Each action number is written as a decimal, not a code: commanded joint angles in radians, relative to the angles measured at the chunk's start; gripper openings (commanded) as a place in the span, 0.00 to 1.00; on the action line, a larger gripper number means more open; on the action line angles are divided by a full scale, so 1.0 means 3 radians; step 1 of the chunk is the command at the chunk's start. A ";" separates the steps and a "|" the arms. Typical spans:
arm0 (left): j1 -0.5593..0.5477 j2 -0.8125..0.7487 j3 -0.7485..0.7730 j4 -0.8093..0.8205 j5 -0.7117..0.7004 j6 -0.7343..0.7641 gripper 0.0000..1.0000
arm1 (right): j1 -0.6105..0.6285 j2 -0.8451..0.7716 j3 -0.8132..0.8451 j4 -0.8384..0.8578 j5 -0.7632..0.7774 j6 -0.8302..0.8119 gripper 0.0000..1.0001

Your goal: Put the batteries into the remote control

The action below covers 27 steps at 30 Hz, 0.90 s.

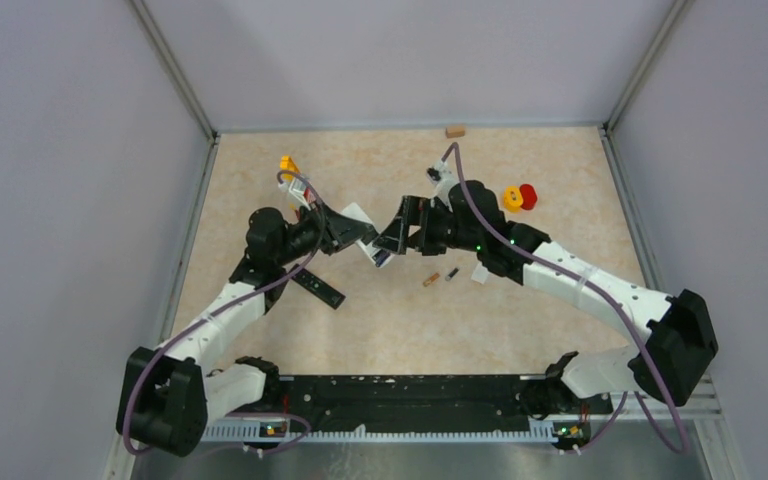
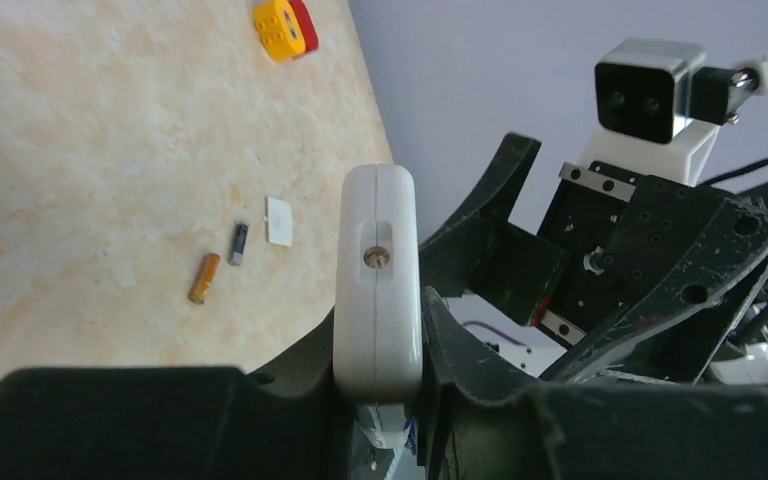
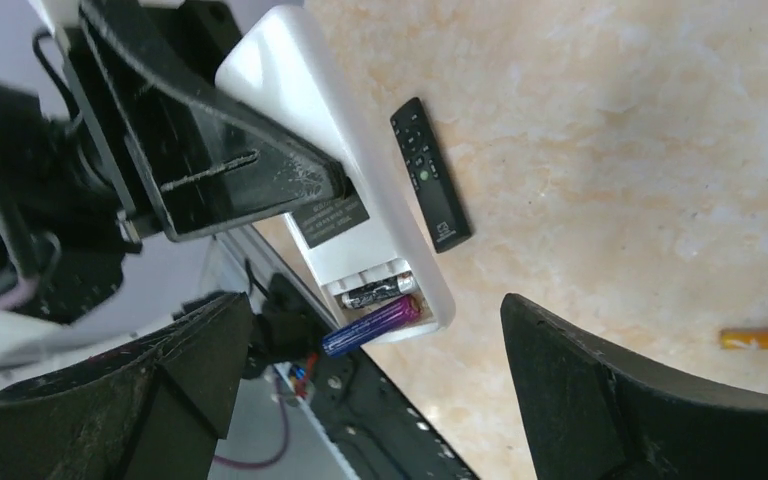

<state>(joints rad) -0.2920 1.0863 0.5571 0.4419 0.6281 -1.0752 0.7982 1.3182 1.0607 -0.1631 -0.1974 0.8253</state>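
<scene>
Left tool (image 1: pixel 358 238) is clamped on the white remote (image 3: pixel 312 120) and holds it off the table (image 1: pixel 520 330), back side facing the right wrist cam. Its black finger (image 3: pixel 210 170) crosses the remote's back just above the grey label, so both ends are exposed. The bay is open. A seated dark cell (image 3: pixel 375 292) lies inside. Right next to it, the purple-blue cell (image 3: pixel 372 325) has one end in the bay and the other sticking out past the remote's edge. It's tilted, not seated. Right tool (image 1: pixel 398 232) is just beside the remote's bay end with jaws spread wide, gripping nothing. From the left wrist cam it fills the view right behind the remote. On the table past the remote on the right-arm side are the orange cell (image 2: pixel 203 278) and the loose dark cell (image 2: pixel 238 244), near each other but apart, with a small white flat plate (image 2: pixel 279 221) just beyond them. A black remote (image 3: pixel 430 175) lies flat on the table under and beside the white remote on the left-arm side, buttons up. Well away from the white remote are a yellow-and-red block pair (image 1: pixel 519 197), an orange-yellow piece (image 1: pixel 288 165) and a wooden block (image 1: pixel 455 131) at the far wall.
</scene>
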 commanded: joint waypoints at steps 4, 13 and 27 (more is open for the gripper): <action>0.0027 0.0236 0.0350 -0.0051 0.0837 0.0122 0.00 | -0.0023 0.0034 0.0070 0.0093 -0.1093 -0.1239 0.99; 0.0030 0.0348 0.0430 0.0062 0.1124 0.0023 0.00 | -0.0027 0.0159 0.0007 0.0153 -0.1422 -0.1141 0.99; 0.0034 0.0355 0.0477 -0.0142 0.1106 0.0019 0.00 | -0.0025 0.0214 -0.0027 0.0205 -0.1386 -0.1134 0.78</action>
<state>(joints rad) -0.2882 1.1942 0.6487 0.3908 0.9504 -1.0710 0.7959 1.3705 1.0470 -0.1417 -0.6003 0.5072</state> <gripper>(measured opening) 0.258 0.782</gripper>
